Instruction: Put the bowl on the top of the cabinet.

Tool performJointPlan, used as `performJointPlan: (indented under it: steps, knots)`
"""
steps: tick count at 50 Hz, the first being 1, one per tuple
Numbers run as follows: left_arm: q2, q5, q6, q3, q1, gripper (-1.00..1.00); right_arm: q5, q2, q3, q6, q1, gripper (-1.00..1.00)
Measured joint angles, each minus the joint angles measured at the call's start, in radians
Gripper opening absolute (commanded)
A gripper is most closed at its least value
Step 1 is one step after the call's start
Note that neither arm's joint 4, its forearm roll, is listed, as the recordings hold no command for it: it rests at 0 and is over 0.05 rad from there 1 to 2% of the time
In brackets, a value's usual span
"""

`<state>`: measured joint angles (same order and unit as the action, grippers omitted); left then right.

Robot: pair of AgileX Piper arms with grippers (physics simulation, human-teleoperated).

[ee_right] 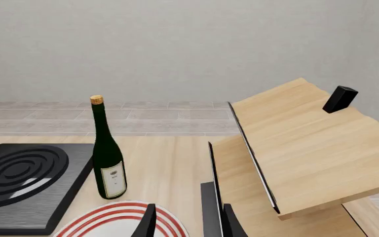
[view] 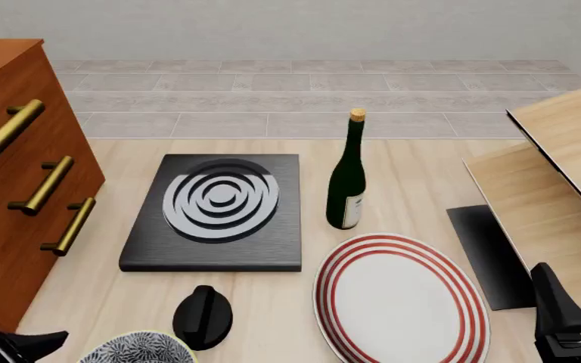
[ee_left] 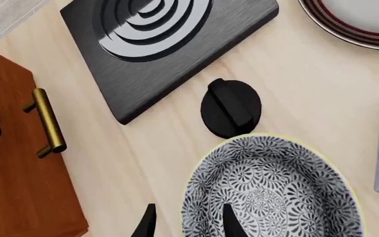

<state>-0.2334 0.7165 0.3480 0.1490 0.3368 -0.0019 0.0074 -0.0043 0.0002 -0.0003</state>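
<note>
The bowl (ee_left: 272, 190) sits on the table at the near edge, on the left arm's side, just beside a black round knob (ee_left: 231, 108) and near the foot of the cabinet (view: 13, 189). It rests flat on the wood, so the lift has not begun; the step in hand looks like the approach to a grasp.

In the left wrist view the left gripper (ee_left: 188, 222) hangs over the bowl's near rim with its fingertips apart: one tip lies over the patterned inside, the other over the bare table outside the rim. So the rim seems to sit between the open jaws, though whether either tip touches it cannot be told. The front view shows only a sliver of that gripper at the bottom corner.

The right gripper (ee_right: 188, 222) is well away on the other side, its tips apart with nothing between them, looking past a red-ringed plate (view: 402, 299), a green bottle (view: 347, 174) and slanted pale boards (ee_right: 301, 148). It seems to play no part now.

The next move probably calls for settling lower, pinching the rim firmly, then raising the bowl high enough to clear the tall cabinet's front edge and brass handles (view: 43, 185) before carrying it over the top. The black stove plate (view: 220, 208) lies beyond the knob and should not interfere.
</note>
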Motion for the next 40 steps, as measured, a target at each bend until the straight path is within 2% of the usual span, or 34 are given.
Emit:
performJointPlan:
  steps: [21,40]
  knots:
    - [-0.034,-0.071,0.008,-0.048,0.007,1.0,0.0,0.0,0.0,0.0,0.0,1.0]
    - [-0.118,-0.207,0.03,-0.111,-0.016,1.0,0.0,0.0,0.0,0.0,0.0,1.0]
